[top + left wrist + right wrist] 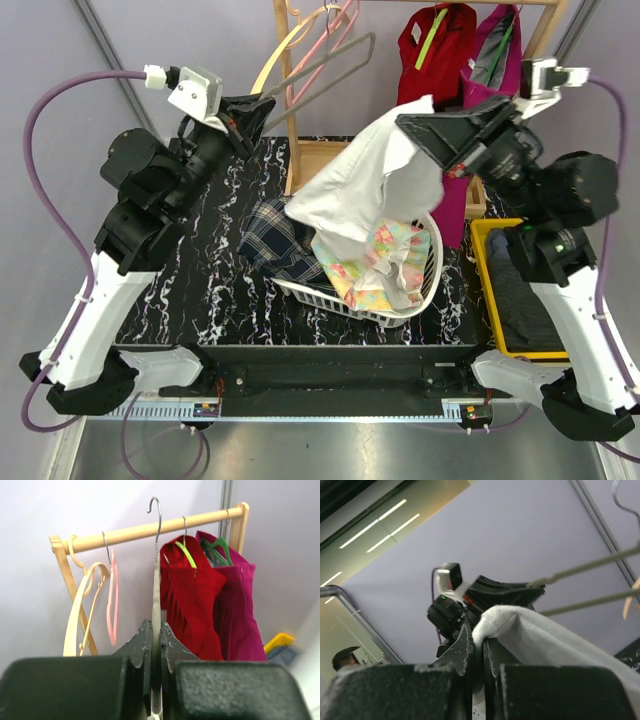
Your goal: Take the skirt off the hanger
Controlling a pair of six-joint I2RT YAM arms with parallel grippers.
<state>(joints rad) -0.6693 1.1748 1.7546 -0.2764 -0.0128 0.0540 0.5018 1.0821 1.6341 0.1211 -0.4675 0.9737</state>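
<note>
My left gripper (252,112) is shut on a bare grey wire hanger (335,62), held up in front of the rack. In the left wrist view the hanger (156,595) runs up between the closed jaws of that gripper (156,645), its hook free beside the bar. The white skirt (360,185) hangs clear of the hanger, pinched at its top edge by my right gripper (418,125), and drapes down over the basket. The right wrist view shows the skirt's hem (520,627) clamped in the right gripper (484,647), with the hanger's wires (590,567) behind, apart from the cloth.
A white laundry basket (430,285) holds a plaid and a floral garment. The wooden rack (150,530) carries a red garment (192,600), a magenta one (240,615), and cream (80,615) and pink (113,600) hangers. A yellow bin (485,240) stands at right.
</note>
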